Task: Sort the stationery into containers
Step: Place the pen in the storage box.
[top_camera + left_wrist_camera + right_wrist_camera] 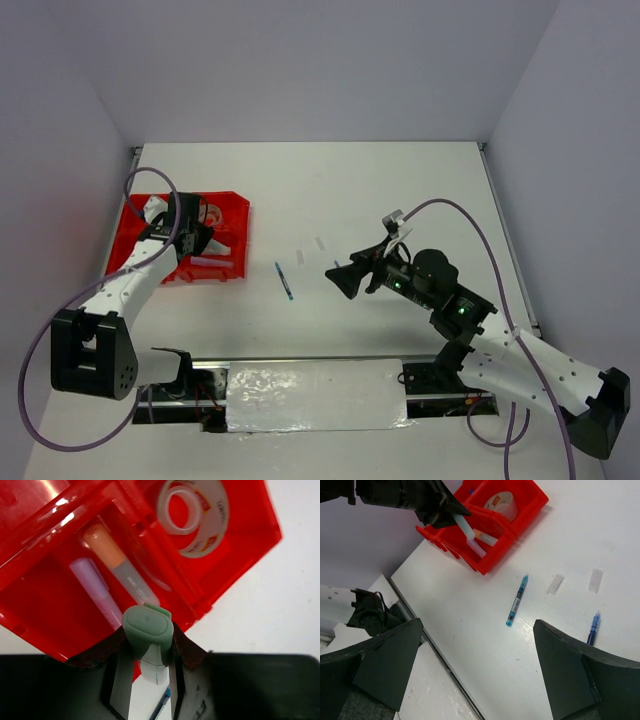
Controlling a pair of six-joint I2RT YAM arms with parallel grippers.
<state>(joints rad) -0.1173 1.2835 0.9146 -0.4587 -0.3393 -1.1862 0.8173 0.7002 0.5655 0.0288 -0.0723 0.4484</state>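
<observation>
While the left fingers clench a pastel green marker between them, the marker hangs slanted over the red tray, above one of its compartments. Whether its lower end touches the tray cannot be told. Inside the tray, an orange marker and a purple marker lie side by side in one compartment. A tape roll lies flat in the compartment next to them. The tray sits on the left part of a white table. To the right of the tray, clear of it, a teal pen lies on the table. Farther right of the tray lie two small clear caps, and farther still a darker blue pen. Well to the right of the tray, beyond the teal pen, the right fingers hang above the table, spread wide apart and holding nothing.
</observation>
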